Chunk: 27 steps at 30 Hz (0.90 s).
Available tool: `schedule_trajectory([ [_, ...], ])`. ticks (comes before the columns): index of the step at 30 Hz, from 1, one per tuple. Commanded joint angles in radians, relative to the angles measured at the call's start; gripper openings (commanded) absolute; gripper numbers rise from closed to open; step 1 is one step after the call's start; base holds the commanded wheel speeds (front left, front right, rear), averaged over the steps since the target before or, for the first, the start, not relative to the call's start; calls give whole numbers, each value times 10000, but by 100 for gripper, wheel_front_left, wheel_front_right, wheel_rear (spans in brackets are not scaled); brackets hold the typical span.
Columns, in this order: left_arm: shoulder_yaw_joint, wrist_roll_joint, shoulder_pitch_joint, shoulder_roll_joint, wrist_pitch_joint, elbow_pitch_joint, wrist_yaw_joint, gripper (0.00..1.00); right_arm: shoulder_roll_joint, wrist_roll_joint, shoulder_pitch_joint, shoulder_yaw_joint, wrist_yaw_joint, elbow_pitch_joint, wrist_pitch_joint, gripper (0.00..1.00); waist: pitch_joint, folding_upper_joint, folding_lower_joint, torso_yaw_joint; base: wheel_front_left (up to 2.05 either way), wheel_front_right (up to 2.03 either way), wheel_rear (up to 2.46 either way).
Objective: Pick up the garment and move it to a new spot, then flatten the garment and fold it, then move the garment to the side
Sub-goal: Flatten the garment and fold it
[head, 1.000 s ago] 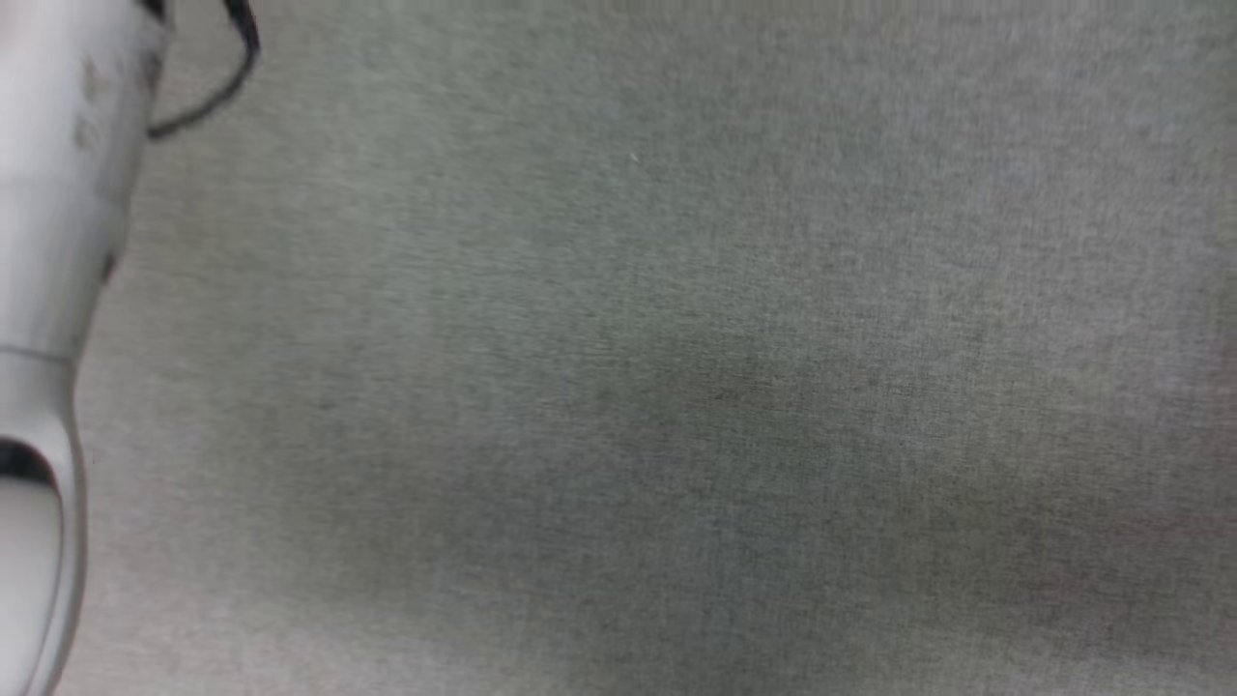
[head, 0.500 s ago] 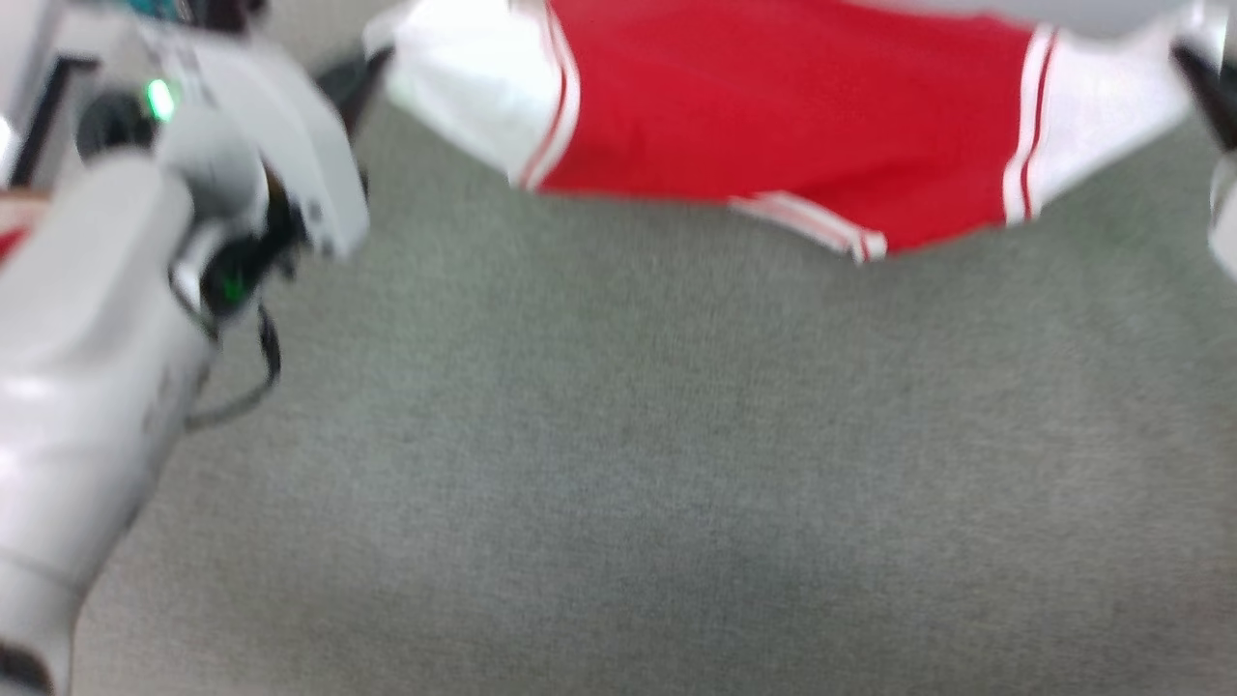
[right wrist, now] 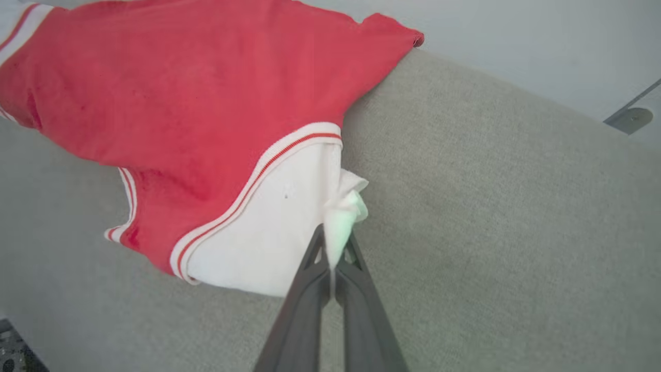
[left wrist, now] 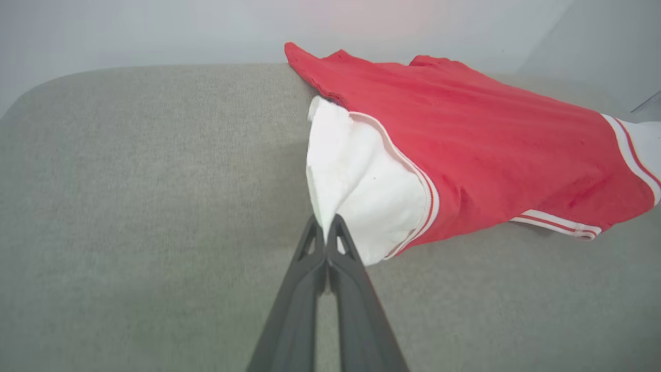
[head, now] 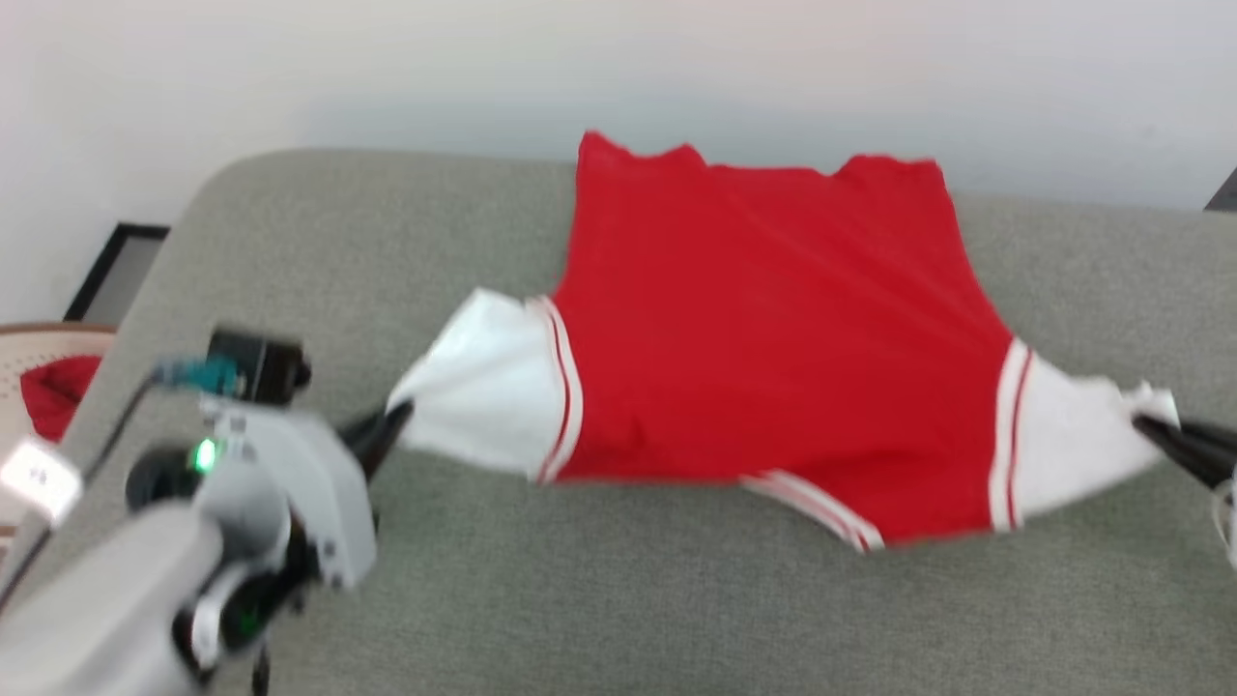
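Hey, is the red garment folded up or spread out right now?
Spread out. The garment is stretched wide over the grey cushion, with the left tool and right tool each pinching a white side panel.

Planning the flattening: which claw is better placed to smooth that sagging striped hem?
Probably the right claw: the garment's striped hem sags nearer it; the left claw pinches the far white panel.

Matt red-and-white cloth garment [head: 773,338] on rough grey woven upholstery [head: 618,609]
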Motion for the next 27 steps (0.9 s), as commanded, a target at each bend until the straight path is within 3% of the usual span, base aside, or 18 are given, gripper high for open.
schedule_trajectory([
  [1, 40, -174, 494, 252, -35, -392, 293, 0, -210, 188, 363, -14, -7, -123, -48, 0, -245, 0, 0, 66, 0, 0, 0],
  [6, 101, -562, 1959, 1084, -236, -1990, 1345, 0, -808, 706, 1491, 1, -7, -642, 56, 0, -179, 0, 0, 156, 0, 0, 0],
  [11, 215, -983, 3139, 1627, -619, -2994, 1995, 0, -1125, 1199, 2609, -236, -7, -1009, 16, 0, -82, 0, 0, 193, 0, 0, 0],
  [18, 236, -1370, 4238, 1734, -1174, -3608, 2438, 0, -1231, 1197, 3667, -627, -7, -1198, -179, 0, 61, 0, 0, 133, 0, 0, 0],
  [27, 254, -1303, 4754, 1425, -1898, -3310, 2475, 0, -379, 528, 4091, -1212, -7, -892, 23, 0, 260, 0, 0, -11, 0, 0, 0],
])
